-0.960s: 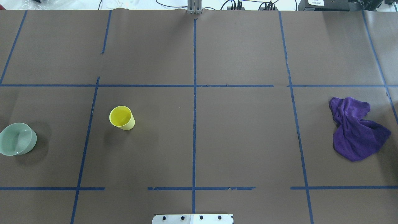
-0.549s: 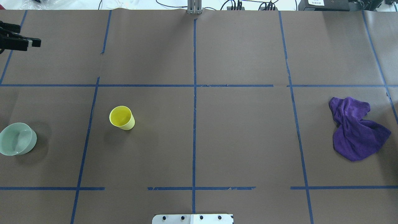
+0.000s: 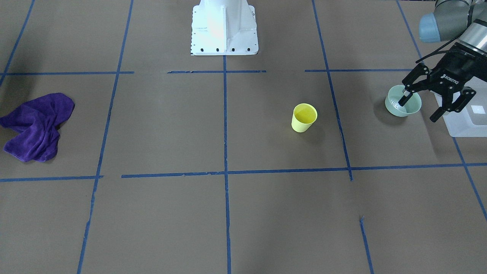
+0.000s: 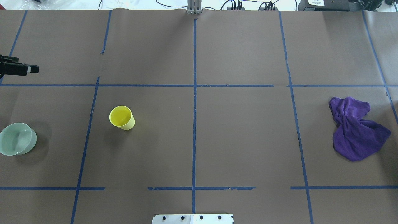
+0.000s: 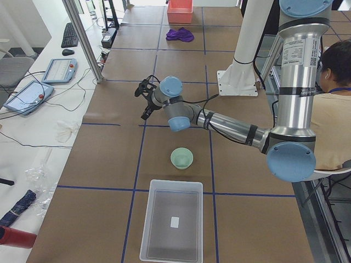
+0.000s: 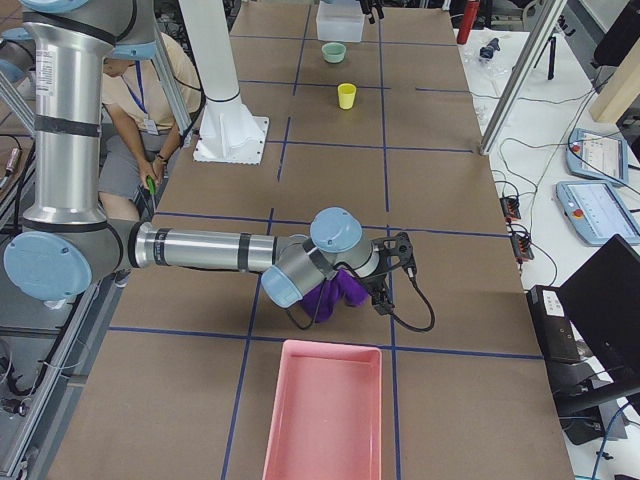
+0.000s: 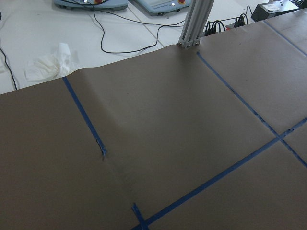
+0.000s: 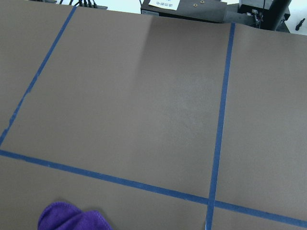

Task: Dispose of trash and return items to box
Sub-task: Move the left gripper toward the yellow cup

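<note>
The bowl (image 4: 17,138) at the left looked light, stiff, slick; its rim seemed the best hold. Left gripper (image 3: 418,109) stood wide; the right gripper's (image 6: 404,265) spread couldn't be told.

Opposed overhead, front views; shared cup (image 3: 304,117)

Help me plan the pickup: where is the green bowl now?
Overhead, the green bowl sits at the left edge, left of the yellow cup; the side view shows the box beside it.
</note>
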You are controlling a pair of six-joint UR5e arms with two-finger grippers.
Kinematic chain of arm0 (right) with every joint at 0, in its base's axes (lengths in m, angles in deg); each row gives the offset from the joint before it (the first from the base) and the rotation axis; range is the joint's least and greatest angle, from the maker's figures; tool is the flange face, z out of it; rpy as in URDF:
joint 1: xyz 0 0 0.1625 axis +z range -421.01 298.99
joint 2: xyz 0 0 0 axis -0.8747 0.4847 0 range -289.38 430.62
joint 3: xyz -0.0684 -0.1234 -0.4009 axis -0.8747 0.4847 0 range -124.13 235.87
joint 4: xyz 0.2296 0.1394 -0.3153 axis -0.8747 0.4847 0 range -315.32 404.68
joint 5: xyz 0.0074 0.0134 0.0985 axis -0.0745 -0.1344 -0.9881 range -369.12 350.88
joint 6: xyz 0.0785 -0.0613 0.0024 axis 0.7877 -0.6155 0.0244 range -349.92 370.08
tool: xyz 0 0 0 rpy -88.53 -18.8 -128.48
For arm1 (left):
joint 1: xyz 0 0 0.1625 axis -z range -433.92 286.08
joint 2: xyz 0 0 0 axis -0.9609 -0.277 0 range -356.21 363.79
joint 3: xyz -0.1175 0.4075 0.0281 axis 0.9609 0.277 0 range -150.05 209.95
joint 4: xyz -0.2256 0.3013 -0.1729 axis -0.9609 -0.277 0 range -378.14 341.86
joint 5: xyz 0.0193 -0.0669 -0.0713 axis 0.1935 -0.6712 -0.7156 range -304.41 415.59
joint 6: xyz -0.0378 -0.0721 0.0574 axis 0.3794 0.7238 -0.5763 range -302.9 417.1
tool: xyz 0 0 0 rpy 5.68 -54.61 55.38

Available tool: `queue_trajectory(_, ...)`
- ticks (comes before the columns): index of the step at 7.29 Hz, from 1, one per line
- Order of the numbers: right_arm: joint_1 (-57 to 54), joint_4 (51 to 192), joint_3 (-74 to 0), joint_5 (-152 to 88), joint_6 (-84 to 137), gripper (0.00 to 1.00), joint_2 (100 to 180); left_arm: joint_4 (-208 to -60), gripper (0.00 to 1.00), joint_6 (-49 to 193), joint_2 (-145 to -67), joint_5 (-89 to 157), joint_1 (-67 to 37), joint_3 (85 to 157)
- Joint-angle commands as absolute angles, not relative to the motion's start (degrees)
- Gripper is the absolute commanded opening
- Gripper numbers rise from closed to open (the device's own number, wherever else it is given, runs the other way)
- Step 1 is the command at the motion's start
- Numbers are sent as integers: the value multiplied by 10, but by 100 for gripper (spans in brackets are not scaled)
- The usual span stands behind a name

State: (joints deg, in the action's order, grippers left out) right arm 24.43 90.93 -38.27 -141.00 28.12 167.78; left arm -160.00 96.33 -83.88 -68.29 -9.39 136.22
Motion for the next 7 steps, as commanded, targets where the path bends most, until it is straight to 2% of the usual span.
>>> queue_trajectory(1, 238, 944, -382, -1410, 191, 100, 1683, -1597, 100, 1020, -815, -631, -139, 1376)
queue_trajectory(2, 244, 957, -381, -1414, 178, 100, 1681, -1556, 100, 1034, -822, -610, -164, 1387)
queue_trajectory(4, 249, 960, -376, -1415, 175, 100, 1680, -1413, 100, 1072, -862, -573, -212, 1451)
queue_trajectory(6, 252, 990, -383, -1399, 154, 100, 1668, -1321, 91, 1192, -942, -511, -300, 1454)
queue_trajectory(7, 258, 1033, -382, -1414, 155, 100, 1642, -1269, 91, 1228, -975, -484, -341, 1454)
